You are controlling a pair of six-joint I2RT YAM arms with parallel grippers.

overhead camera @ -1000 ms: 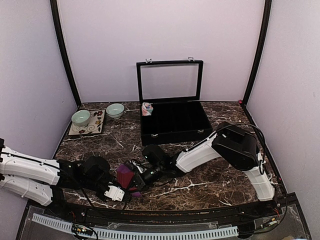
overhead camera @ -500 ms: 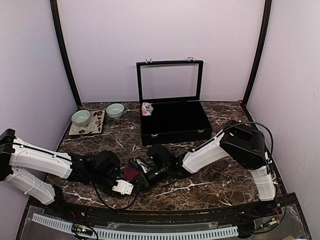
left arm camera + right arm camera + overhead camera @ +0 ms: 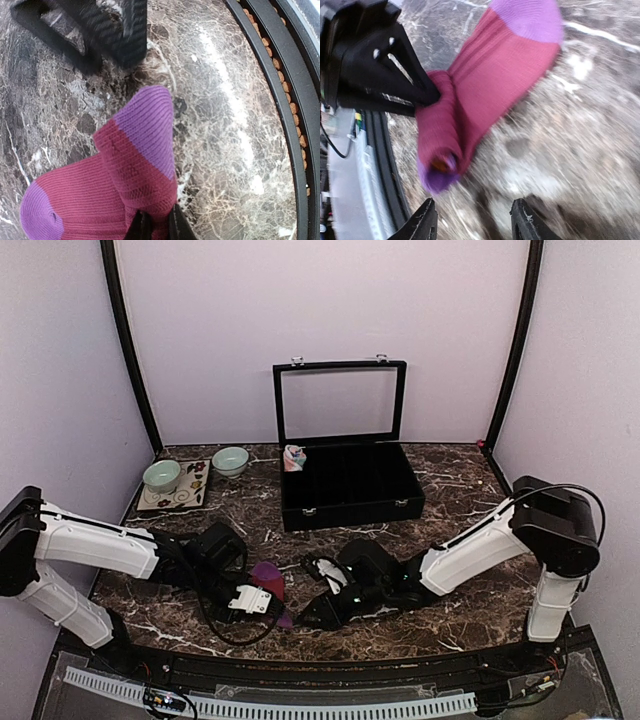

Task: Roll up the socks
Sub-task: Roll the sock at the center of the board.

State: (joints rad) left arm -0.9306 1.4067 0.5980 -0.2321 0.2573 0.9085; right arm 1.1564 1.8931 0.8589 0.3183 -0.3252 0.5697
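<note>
Maroon ribbed fabric sock with purple toe and heel [image 3: 268, 580]: soft, light, no stiffness. The free end will sag, and the roll likely springs open if released. The knit looks grippy and shouldn't slip. Best hold is a pinch across the thick folded part, not the thin purple tip.

It looks partly rolled, sitting at 6 o'clock on the dark marble table [image 3: 250, 520].

- Left gripper [image 3: 154, 225]: clamped on the fold.
- Right gripper [image 3: 470, 220]: at the sock's 3 o'clock, jaws apart, empty.
- Salmon-pink sock with mint and white patches [image 3: 294, 457]: bundled at the 10 o'clock corner of the black hinged case [image 3: 350, 512].
</note>
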